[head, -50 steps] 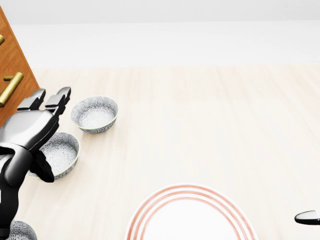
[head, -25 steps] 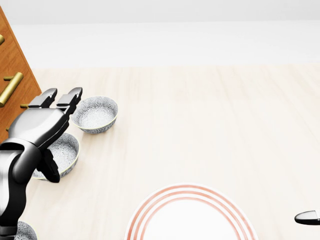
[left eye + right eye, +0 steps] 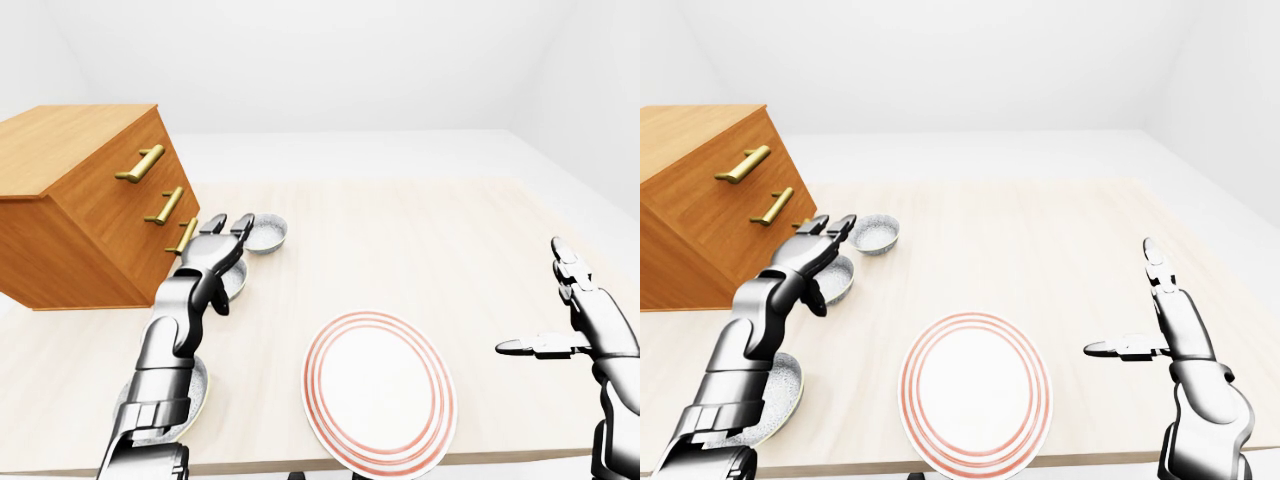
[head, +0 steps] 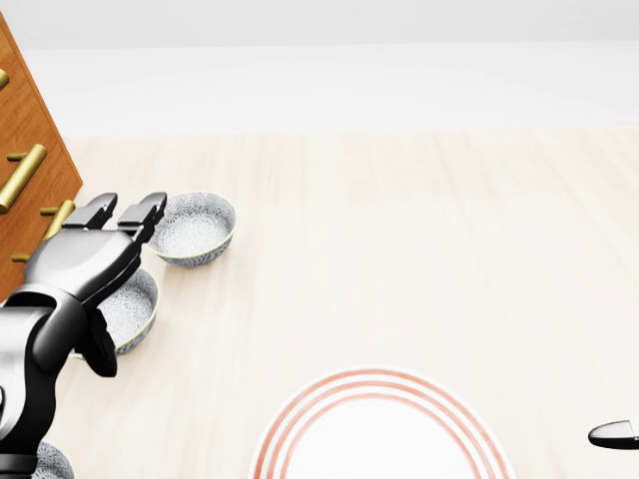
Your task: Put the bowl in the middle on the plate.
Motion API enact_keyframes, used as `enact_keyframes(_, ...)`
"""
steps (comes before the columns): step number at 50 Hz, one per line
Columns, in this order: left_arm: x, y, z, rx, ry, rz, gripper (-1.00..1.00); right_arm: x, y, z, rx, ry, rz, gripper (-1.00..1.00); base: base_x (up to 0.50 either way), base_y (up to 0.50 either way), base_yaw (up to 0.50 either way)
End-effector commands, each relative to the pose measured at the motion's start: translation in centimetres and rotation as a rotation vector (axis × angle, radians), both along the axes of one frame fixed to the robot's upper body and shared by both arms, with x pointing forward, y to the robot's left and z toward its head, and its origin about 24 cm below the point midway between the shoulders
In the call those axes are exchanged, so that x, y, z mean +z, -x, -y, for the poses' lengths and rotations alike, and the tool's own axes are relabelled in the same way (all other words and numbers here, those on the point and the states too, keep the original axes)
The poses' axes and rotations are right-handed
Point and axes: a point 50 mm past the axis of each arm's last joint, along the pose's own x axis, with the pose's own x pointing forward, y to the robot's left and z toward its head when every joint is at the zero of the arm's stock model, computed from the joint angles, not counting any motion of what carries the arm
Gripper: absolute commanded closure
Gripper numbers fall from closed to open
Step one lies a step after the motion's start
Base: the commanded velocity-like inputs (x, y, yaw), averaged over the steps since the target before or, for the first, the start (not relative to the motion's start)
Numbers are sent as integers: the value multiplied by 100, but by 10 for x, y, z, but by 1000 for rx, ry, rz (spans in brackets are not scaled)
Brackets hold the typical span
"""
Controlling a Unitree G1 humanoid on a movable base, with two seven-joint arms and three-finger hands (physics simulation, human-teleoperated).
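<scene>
Left hand, fingers spread wide, has slid rightward and lower over the middle bowl; plate unmoved.

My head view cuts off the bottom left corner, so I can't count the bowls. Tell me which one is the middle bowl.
Observer: Three bowls stand in a row. The near bowl lies partly under the left arm, so the middle bowl is the one partly hidden by the left hand.
Operator: Report the right hand. I see only a fingertip.
Observer: The right hand is open with its fingers pointing up. It holds nothing and is to the right of the plate.
Operator: Check the whole plate.
Observer: The plate is empty, right down to the part your view cuts off.
</scene>
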Motion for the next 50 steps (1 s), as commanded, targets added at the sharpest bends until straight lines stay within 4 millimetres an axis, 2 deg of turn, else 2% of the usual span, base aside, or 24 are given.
enact_keyframes(1,-3,0,-1,4,-20,-22,-100,1,0,-1,3,3,2,-100,0,0,0)
enact_keyframes(18,-13,5,-6,27,-48,-81,-100,1,0,0,4,3,1,-100,0,0,0)
enact_keyframes(28,-29,7,-16,56,-57,-119,-100,0,0,0,2,0,-1,-100,0,0,0)
enact_keyframes(50,-32,6,-21,75,-116,-115,-100,1,0,-1,9,4,2,-100,0,0,0)
